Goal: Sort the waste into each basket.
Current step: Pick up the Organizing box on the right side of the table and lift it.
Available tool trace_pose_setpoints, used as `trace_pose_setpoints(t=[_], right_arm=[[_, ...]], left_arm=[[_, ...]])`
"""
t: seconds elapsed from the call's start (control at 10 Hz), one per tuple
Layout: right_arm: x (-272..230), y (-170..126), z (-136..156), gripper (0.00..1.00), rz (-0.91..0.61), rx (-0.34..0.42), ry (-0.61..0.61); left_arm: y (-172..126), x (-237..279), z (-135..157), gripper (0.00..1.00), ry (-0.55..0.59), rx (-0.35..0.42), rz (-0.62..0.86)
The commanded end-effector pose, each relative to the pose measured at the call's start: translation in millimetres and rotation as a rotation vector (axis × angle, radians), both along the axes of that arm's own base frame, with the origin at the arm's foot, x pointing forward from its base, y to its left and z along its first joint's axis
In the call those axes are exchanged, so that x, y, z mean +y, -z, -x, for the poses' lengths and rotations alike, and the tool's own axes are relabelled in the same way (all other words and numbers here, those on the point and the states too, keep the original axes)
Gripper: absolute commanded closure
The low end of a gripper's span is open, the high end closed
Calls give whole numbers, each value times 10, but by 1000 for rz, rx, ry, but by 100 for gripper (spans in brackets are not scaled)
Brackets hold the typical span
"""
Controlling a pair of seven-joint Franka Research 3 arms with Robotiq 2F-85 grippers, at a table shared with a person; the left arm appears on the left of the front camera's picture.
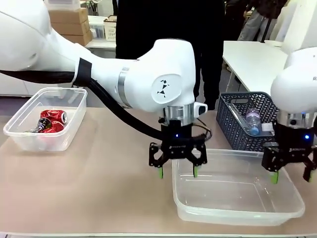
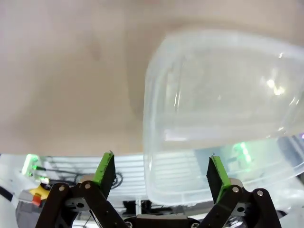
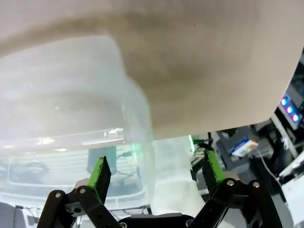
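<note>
- Left gripper (image 1: 178, 172) and right gripper (image 1: 292, 177) hover over the near-right tub (image 1: 237, 214), fingers released and empty.
- Red cans (image 1: 49, 121) lie in the far-left tub (image 1: 29, 141), seemingly metal's place.
- A bottle (image 1: 253, 121) waits in the dark basket (image 1: 233, 124), far right.

The left arm (image 1: 143, 79) comes in from the left and reaches past the middle, its wrist turned straight down. The left gripper (image 1: 178, 172) hangs with its 2 green-padded fingers (image 1: 160, 172) spread wide, holding nothing. The right arm (image 1: 297, 87) also points down, somewhat tilted, at the right edge, and the right gripper (image 1: 292, 177) is equally wide and empty.
</note>
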State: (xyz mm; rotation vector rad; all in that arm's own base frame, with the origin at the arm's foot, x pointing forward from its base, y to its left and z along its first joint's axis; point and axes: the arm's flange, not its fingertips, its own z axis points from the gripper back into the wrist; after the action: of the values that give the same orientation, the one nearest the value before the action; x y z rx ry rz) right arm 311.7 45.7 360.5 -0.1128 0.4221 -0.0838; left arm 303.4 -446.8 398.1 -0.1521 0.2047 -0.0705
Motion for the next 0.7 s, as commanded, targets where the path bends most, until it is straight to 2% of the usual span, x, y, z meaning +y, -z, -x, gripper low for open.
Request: trace_pose_setpoints(t=[0.0,0.2,0.5,0.6], right_arm=[[-83,314,-29,0,8,31,68],[-141,379,15,0,-59,8,81],[-174,307,70,0,-97,-25,59],[-169,307,100,12,-109,-31,33]], left_arm=[[137,93,-14,0,-6,-56,30],[298,66,-71,0,25,-46,8],[331,70,-73,0,40,-42,-6],[322,65,-61,56,42,-55,-14]])
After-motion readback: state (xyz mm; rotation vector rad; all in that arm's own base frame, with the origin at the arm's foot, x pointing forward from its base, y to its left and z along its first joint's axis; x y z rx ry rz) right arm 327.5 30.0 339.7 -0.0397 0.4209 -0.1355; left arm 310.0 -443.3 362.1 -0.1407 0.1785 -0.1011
